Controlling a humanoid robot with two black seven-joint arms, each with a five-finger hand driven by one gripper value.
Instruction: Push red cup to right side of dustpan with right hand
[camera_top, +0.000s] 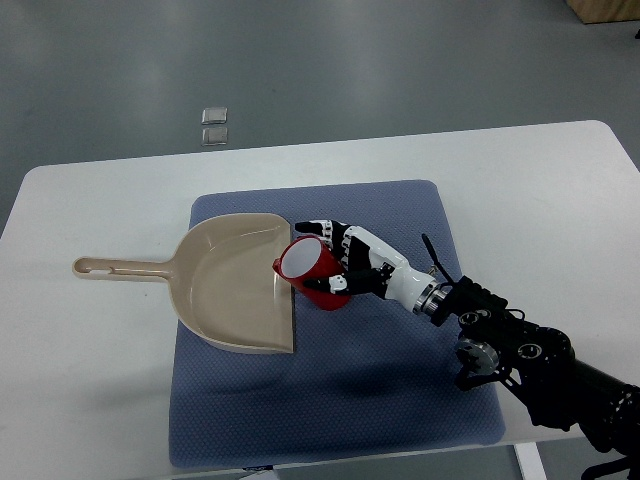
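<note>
A red cup (312, 272) with a white inside lies tilted on the blue mat, its mouth at the right edge of the beige dustpan (228, 283). My right hand (335, 245) comes in from the lower right. Its white and black fingers (318, 230) reach over the far side and top of the cup and touch it, without closing around it. The dustpan's handle (115, 268) points left over the white table. The left arm does not show.
The blue mat (400, 380) covers the middle of the white table (540, 190). Two small square plates (214, 125) lie on the grey floor beyond the table's far edge. My right forearm (530, 360) crosses the mat's lower right corner.
</note>
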